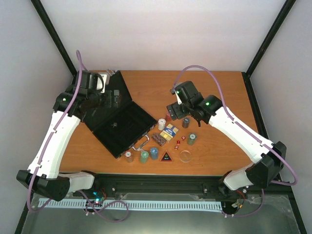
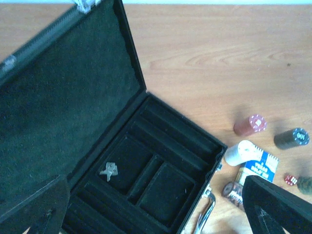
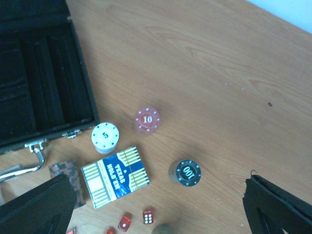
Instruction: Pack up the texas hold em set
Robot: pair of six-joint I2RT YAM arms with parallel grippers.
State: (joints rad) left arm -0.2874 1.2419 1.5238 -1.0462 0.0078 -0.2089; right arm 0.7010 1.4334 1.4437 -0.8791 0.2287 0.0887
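The black case point(image 1: 119, 126) lies open at the left of the table, its lid point(image 2: 58, 97) leaning back and a small key point(image 2: 108, 170) in one compartment of its tray point(image 2: 168, 190). My left gripper point(image 1: 113, 97) hangs open above the case, holding nothing. My right gripper point(image 3: 158, 195) is open above the loose pieces: a red chip stack point(image 3: 147, 120), a white one point(image 3: 105, 137), a black one point(image 3: 185, 172), a blue card deck point(image 3: 115, 176) and red dice point(image 3: 147, 217). Nearer the front lie a black triangle point(image 1: 166, 157) and a clear disc point(image 1: 185, 156).
More chip stacks stand near the table's front edge: brown-white point(image 1: 128, 156), green point(image 1: 144, 156), blue point(image 1: 154, 153), and another green point(image 1: 192, 139) further right. A patterned brown deck point(image 1: 158, 139) lies by the case's silver handle point(image 3: 24, 168).
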